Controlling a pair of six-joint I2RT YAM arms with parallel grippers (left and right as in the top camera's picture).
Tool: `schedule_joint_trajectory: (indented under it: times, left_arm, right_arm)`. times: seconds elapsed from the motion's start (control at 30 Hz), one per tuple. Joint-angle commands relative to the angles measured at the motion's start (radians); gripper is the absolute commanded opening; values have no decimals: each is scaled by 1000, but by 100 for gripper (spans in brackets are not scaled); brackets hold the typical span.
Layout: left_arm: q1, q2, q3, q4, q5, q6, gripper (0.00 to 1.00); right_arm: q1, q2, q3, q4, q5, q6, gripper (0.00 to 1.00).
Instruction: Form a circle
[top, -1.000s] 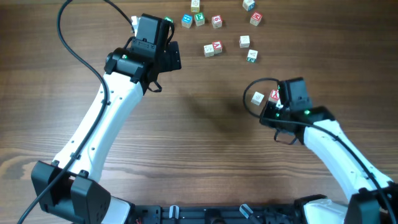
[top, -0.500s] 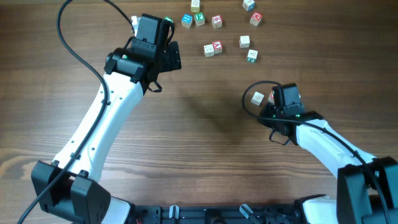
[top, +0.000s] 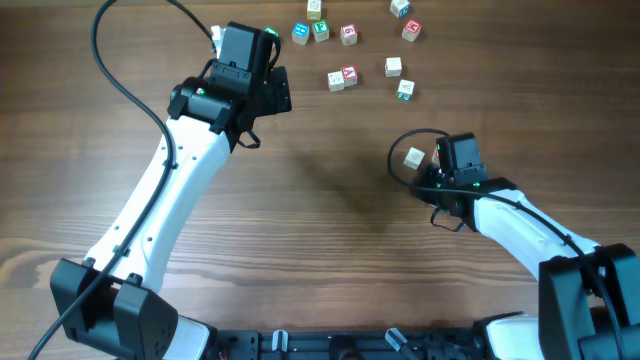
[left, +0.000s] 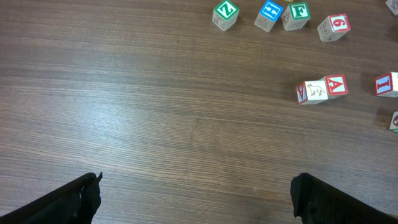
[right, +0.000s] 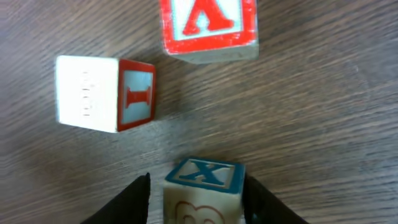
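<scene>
Since 1 second ago the right arm has swung its forearm toward the near edge of the desk (left: 155, 124), and its wrist has shifted over a red-faced cube that the overhead view now mostly hides. The left arm and the scattered cubes have not moved.

1. Right fingers (right: 130, 202): apart, with the blue X cube (right: 202, 186) standing on the desk between them. A strip of desk shows between this cube and 1 finger. The other finger lies at the cube's edge; contact cannot be told.

2. The circle (right: 143, 93): no closed ring, only a cluster of 3 letter cubes at the right fingers.
   - The blue X cube sits between the fingers.
   - The pale cube with a red I face (right: 93, 93) sits ahead of the fingers and off to 1 side, apart from the other 2.
   - The red-framed cube (right: 208, 25) sits straight ahead of the fingers, apart from the blue X cube.

3. Left fingers (left: 68, 202): spread wide, nothing between them, above bare desk.
   - Well ahead of them lie the green Z cube (left: 225, 14), blue H cube (left: 271, 14), green F cube (left: 297, 14) and red 9 cube (left: 333, 26), in a loose row.
   - Nearer, a red A cube (left: 336, 84) touches a pale picture cube (left: 314, 92).
</scene>
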Motion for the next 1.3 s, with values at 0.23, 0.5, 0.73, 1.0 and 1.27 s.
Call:
schedule_joint_trajectory:
  times: [0.23,0.5,0.73,1.0,1.27]
  left_arm:
    - [4,2,-3,3,1,-10,100]
    - [4,2,-3,3,0,-10,100]
    - [4,2,-3,3,0,-10,100]
    - [4,2,-3,3,0,-10,100]
    - [4,2,-3,3,0,-10,100]
  right_arm:
    - [-3,24,-18,18,-72,8,35]
    - [-3,24,-18,64,-65,11,35]
    - [-3,24,-18,79,-30,11,36]
    - [-2,24,-18,79,7,11,43]
    - [-2,24,-18,81,-15,11,59]
